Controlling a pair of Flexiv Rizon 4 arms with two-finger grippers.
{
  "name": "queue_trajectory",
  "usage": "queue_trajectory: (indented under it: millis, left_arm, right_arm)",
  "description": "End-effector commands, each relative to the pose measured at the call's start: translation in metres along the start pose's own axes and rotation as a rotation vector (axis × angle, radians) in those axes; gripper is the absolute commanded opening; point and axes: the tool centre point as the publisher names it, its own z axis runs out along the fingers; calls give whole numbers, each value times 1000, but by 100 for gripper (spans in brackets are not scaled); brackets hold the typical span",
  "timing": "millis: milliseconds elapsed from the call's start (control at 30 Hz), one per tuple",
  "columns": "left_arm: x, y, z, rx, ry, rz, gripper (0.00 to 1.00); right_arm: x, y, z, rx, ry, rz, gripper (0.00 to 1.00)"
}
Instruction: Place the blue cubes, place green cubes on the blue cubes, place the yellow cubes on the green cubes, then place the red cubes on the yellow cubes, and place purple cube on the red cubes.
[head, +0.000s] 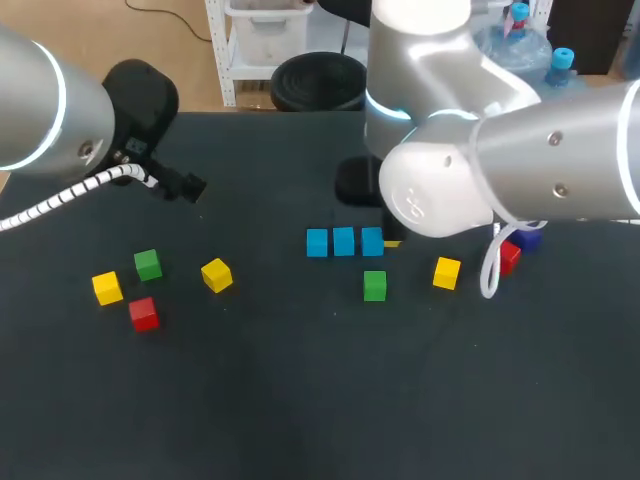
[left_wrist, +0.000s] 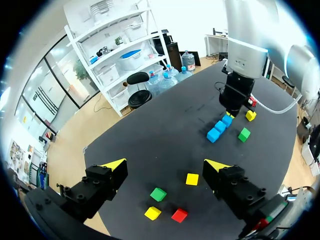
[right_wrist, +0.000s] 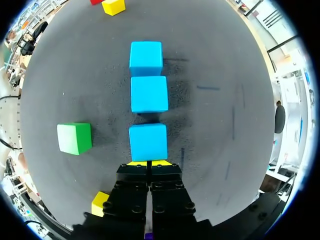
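Right wrist view: our right gripper (right_wrist: 148, 163) has its yellow-tipped fingers pressed together, and the nearest blue cube (right_wrist: 148, 141) lies just ahead of the tips. Beyond it we see the middle blue cube (right_wrist: 149, 94) and the far blue cube (right_wrist: 146, 58) in one straight row, all three bright, plain-faced and flat on the dark table (right_wrist: 225, 125), with a green cube (right_wrist: 74, 138) apart beside the nearest one. In the left wrist view our left gripper (left_wrist: 165, 165) hangs with fingers spread wide above a loose cluster: a second green cube (left_wrist: 158, 194), a yellow cube (left_wrist: 192, 179), a lower yellow cube (left_wrist: 153, 213) and a red cube (left_wrist: 179, 215).
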Motion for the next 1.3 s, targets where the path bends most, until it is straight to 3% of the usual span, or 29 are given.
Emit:
queue_trajectory:
  millis: [33,1300]
  left_arm:
    - [0,1,1,4,0,1,100]
    - [0,1,1,4,0,1,100]
  right_arm:
    - [0,0,0,1,-1,1,0]
    - [-4,-4,3,9,15,-15,0]
